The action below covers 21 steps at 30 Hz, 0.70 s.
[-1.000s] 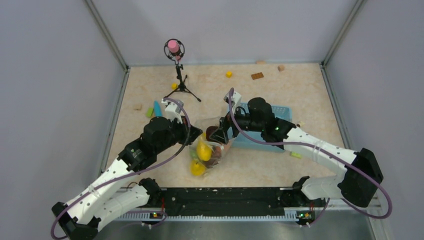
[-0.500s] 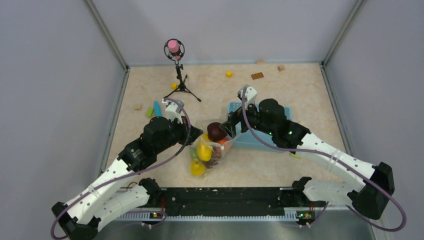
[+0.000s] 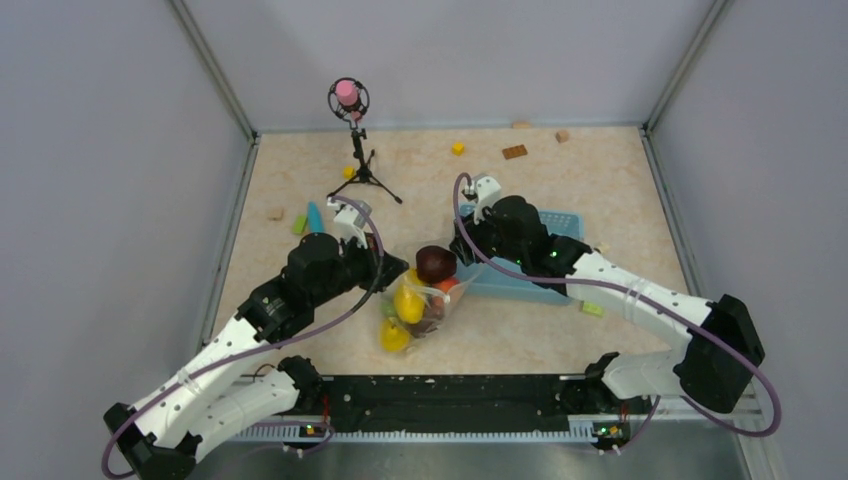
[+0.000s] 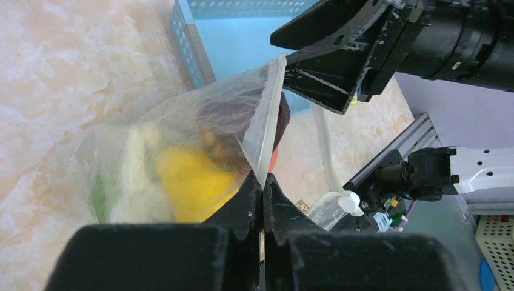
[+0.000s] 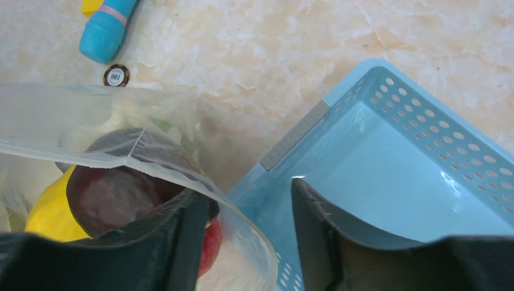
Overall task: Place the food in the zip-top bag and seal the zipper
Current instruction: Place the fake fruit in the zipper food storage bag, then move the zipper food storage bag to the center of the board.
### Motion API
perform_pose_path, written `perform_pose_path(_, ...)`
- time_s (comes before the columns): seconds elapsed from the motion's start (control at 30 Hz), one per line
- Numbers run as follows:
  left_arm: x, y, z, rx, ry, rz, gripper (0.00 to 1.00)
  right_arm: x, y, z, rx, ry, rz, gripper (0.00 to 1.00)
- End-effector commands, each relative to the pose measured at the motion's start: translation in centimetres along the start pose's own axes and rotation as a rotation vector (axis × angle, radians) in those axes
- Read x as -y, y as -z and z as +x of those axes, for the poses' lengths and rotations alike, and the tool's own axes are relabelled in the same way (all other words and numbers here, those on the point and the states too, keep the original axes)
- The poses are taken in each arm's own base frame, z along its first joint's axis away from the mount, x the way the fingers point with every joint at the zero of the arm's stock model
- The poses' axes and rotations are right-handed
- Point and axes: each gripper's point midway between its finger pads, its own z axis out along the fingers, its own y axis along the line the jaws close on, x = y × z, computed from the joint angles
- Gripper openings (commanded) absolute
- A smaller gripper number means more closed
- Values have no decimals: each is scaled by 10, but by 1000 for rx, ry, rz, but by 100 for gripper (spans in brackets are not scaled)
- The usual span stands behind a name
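Note:
The zip-top bag (image 3: 418,308) lies mid-table, holding yellow pieces (image 3: 406,300), a white piece and other food. A dark red apple (image 3: 436,263) sits in its open mouth. My left gripper (image 3: 386,270) is shut on the bag's mouth edge. In the left wrist view it (image 4: 262,180) pinches the zipper (image 4: 270,115), with the bag (image 4: 182,127) stretched ahead. My right gripper (image 3: 462,248) is open at the mouth's right side. In the right wrist view (image 5: 245,191) the bag rim (image 5: 242,224) passes between its fingers, beside the apple (image 5: 115,188).
The light-blue basket (image 3: 545,285) lies right of the bag, under my right gripper (image 5: 394,163). A microphone stand (image 3: 354,130) stands at the back left. Small blocks (image 3: 514,151) lie at the back, a blue tube (image 5: 106,27) and green piece (image 3: 300,222) at left.
My right gripper left the dark red apple in the bag's mouth, drew back to the right, then returned beside the bag rim. My left gripper stayed shut on the bag edge.

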Motion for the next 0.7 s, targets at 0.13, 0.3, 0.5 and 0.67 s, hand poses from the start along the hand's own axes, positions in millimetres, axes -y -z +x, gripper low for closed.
perform_pose_path(0.13,18,-2,-10,38,-53,98,0,-4,-10,-29,91,-50,-10,29)
perform_pose_path(0.3,38,2,-2,-5,-99,228,0,-4,-9,-26,86,-48,-13,17)
perform_pose_path(0.5,37,-4,-10,22,-89,205,0,-10,5,-34,101,-72,-44,0)
perform_pose_path(0.67,24,-23,-27,66,-46,99,0,-1,20,-31,85,-146,24,0)
